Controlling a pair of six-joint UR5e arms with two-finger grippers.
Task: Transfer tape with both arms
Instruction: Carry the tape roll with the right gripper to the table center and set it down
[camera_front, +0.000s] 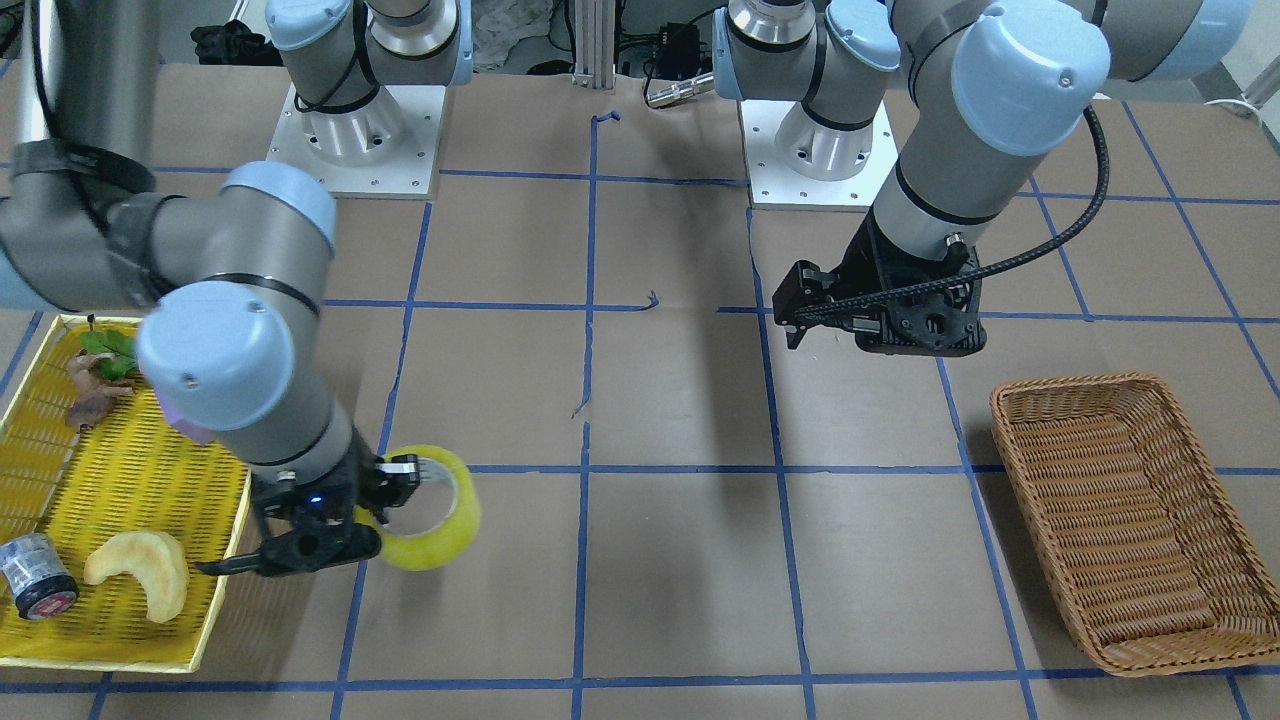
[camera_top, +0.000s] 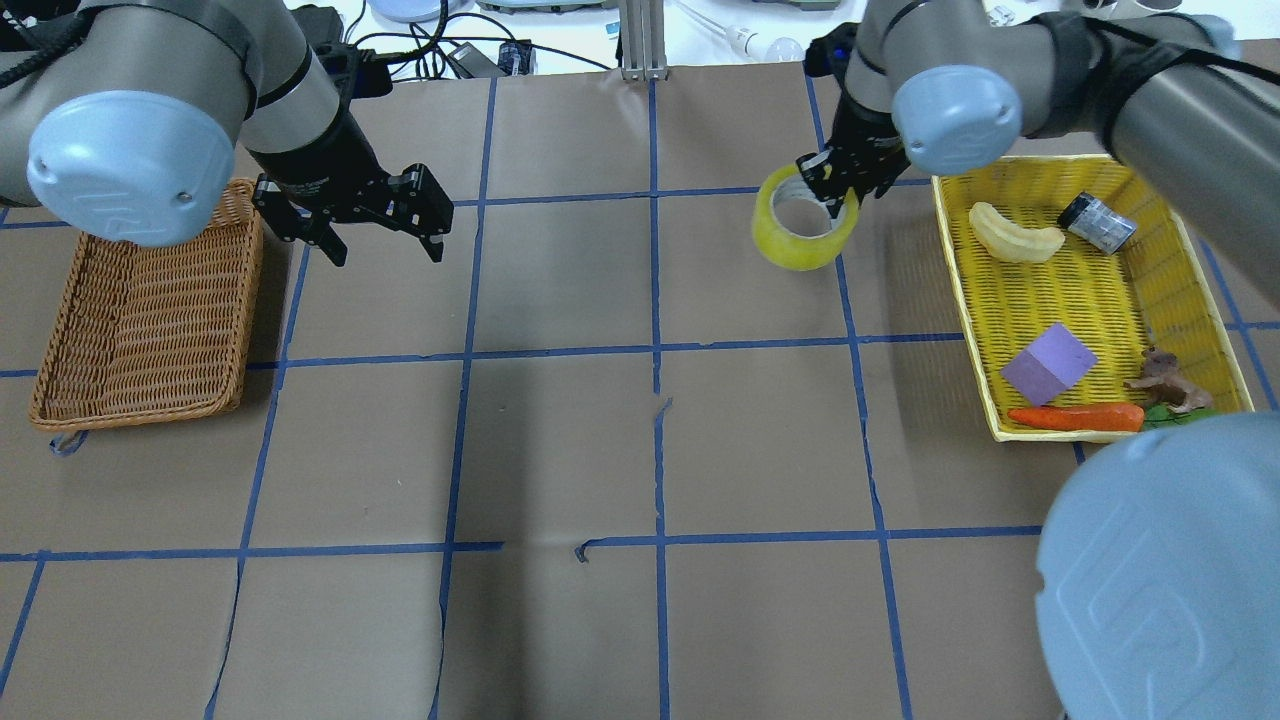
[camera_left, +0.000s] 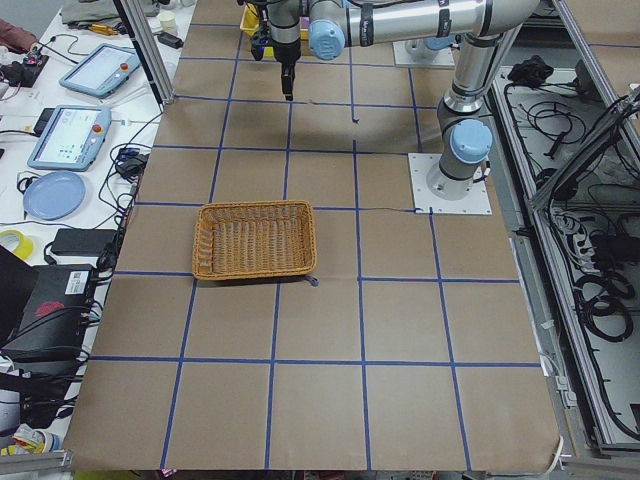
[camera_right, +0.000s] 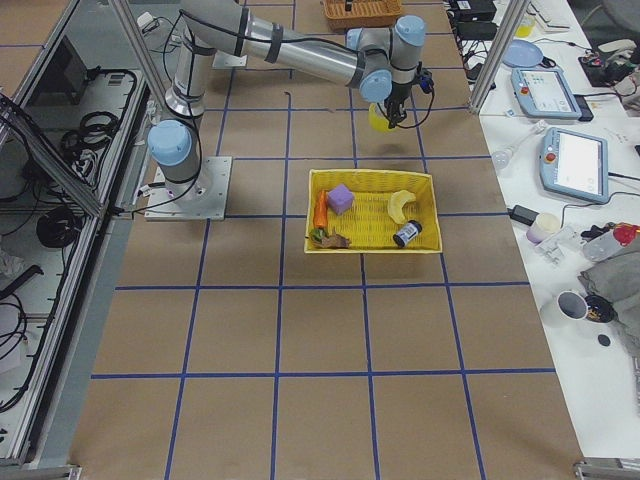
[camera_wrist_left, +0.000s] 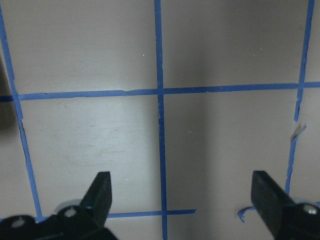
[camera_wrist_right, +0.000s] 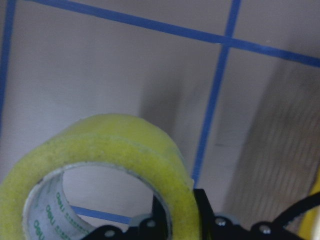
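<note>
2 pairs of jaws we see from overhead: upper right, the right jaws pinch the tape (camera_top: 800, 252) by its wall; upper left, the left jaws hang spread.

Tape (camera_top: 792, 250): we log one wide roll, glossy translucent yellow, grey-white core with green print. Held tilted, wall pinched by right gripper (camera_top: 838, 190), one finger inside core, one outside.
Right arm (camera_top: 955, 120): silver-grey, light blue caps.
Left arm (camera_top: 120, 165): we note same build. Left gripper (camera_top: 388, 255) spread wide above table (camera_top: 560, 450).
</note>
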